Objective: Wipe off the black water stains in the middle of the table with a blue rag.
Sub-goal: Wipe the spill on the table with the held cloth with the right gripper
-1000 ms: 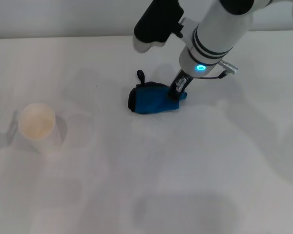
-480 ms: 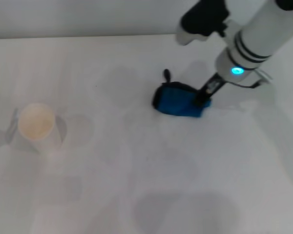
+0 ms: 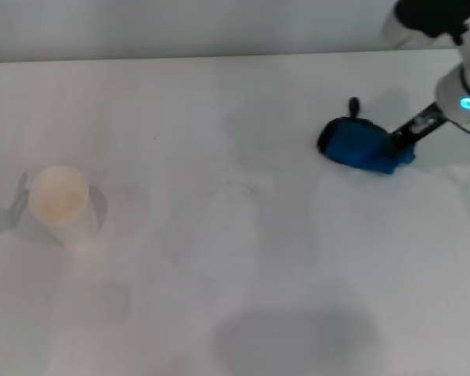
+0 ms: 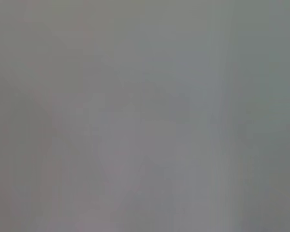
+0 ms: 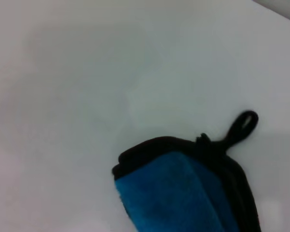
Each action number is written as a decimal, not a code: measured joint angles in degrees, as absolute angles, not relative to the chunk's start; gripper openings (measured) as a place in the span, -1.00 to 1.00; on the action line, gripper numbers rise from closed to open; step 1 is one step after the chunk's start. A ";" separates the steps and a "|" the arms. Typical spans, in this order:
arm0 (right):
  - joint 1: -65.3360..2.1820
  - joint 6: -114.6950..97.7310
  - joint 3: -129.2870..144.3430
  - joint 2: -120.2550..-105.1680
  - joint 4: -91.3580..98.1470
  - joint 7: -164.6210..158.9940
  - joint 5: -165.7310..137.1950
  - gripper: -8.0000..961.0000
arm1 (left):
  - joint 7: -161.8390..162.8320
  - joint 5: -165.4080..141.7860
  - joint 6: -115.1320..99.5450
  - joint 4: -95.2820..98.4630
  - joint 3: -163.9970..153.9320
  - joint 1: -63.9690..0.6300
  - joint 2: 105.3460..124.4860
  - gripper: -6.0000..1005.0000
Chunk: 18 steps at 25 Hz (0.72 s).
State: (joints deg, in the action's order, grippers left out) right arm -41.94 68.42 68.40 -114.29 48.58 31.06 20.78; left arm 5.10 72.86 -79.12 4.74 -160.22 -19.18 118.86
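A lab-like test bench: bare white table [image 3: 219, 298], plain wall behind.

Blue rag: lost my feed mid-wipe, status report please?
Right pincer shut on the blue rag, on the table at its right side. Left pincer out of view. No dark stain visible mid-table. Paper cup far left, not obstructing.

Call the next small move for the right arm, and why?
Probably set the blue rag down and let go. No dark stain shows on the table, only faint streaks mid-table, and the right gripper holds the rag at the table's right side. The paper cup stands far left.
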 joint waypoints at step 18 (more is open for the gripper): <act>-32.42 72.84 66.16 -113.95 58.81 28.75 20.12 -0.81 | 5.10 72.77 -77.78 4.39 -160.23 -20.32 118.82 0.75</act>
State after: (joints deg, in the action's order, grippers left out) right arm -32.42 72.84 66.16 -113.95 58.81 28.75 20.12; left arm 5.10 72.77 -77.78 4.39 -160.23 -20.32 118.82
